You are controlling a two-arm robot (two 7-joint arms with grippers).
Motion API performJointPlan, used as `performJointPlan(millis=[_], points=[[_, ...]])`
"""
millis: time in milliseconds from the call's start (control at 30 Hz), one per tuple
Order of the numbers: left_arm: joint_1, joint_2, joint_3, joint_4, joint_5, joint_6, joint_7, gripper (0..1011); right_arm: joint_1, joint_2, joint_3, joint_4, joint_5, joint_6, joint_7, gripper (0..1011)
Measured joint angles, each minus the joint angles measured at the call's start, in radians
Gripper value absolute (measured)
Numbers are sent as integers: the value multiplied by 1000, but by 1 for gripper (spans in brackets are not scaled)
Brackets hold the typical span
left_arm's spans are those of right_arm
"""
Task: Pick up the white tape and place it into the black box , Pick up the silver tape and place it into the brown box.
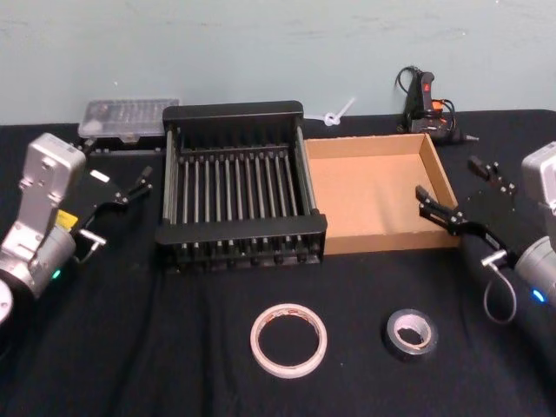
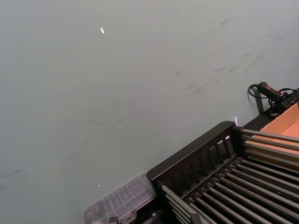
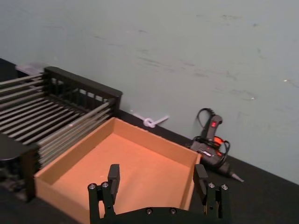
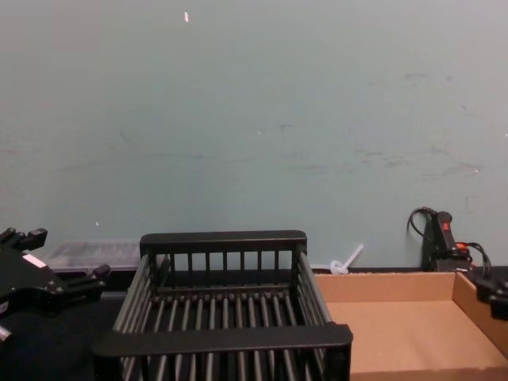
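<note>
The white tape lies flat on the black cloth near the front, just ahead of the black box. To its right lies the silver tape, a smaller dark grey roll. The brown box stands against the right side of the black box; both hold nothing. My left gripper hovers open left of the black box, clear of both tapes. My right gripper hangs open at the right wall of the brown box, with empty fingers.
A clear plastic case sits behind the black box at the back left. A black and red glue gun and a white zip tie lie along the back edge by the wall. Black cloth surrounds the tapes.
</note>
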State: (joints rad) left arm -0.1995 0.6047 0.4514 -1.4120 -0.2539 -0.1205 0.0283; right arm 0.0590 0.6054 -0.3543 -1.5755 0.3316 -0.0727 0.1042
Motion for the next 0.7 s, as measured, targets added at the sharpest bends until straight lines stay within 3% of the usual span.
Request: performJointPlan(millis=[700], points=[[0, 0, 0, 0, 0, 0, 0, 1001, -189, 62, 71, -171, 57, 124, 79, 1002]])
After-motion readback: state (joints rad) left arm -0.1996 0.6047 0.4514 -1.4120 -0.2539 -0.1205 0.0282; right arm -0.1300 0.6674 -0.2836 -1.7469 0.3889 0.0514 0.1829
